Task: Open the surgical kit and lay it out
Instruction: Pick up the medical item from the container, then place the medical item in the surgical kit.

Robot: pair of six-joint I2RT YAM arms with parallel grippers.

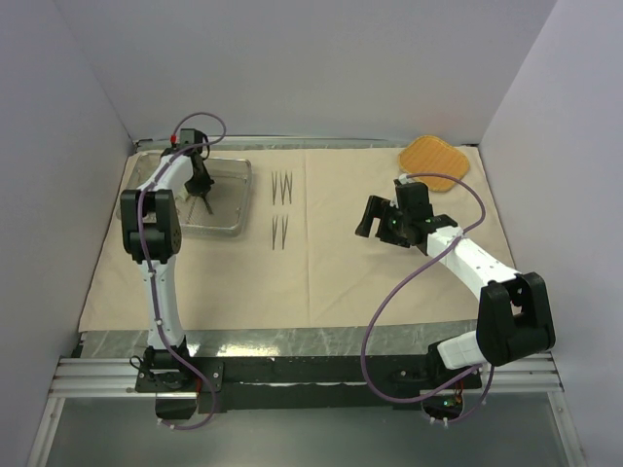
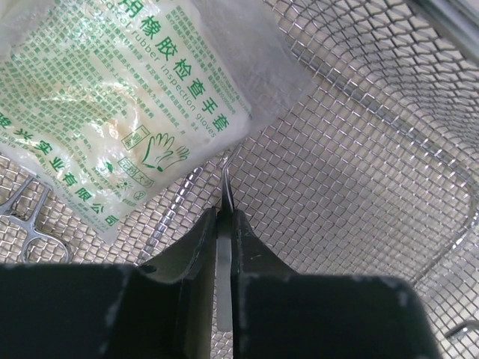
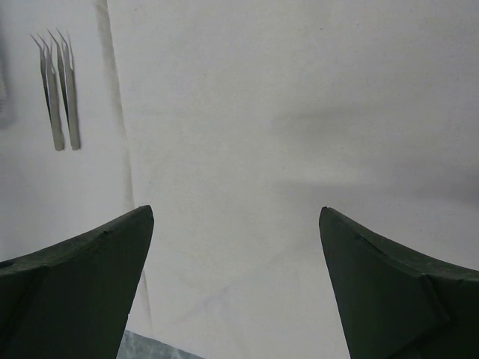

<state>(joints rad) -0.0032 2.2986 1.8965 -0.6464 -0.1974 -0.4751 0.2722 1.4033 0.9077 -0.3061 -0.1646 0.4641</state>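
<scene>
Left hand [image 2: 226, 218] with tweezers [image 2: 225, 183] in mesh tray [image 2: 359, 149], beige cloth [image 1: 341, 277], grey walls [image 1: 311, 58]

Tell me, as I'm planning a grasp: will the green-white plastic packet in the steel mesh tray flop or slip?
Probably floppy and light: the green-white plastic packet looks thin, wrinkled, puffy. Its glossy film may slip.

Both arms [image 1: 159, 292] are white with black joints [image 1: 516, 313], dark fingers [image 3: 67, 292] and a looping purple cable [image 1: 387, 304] apiece.
</scene>
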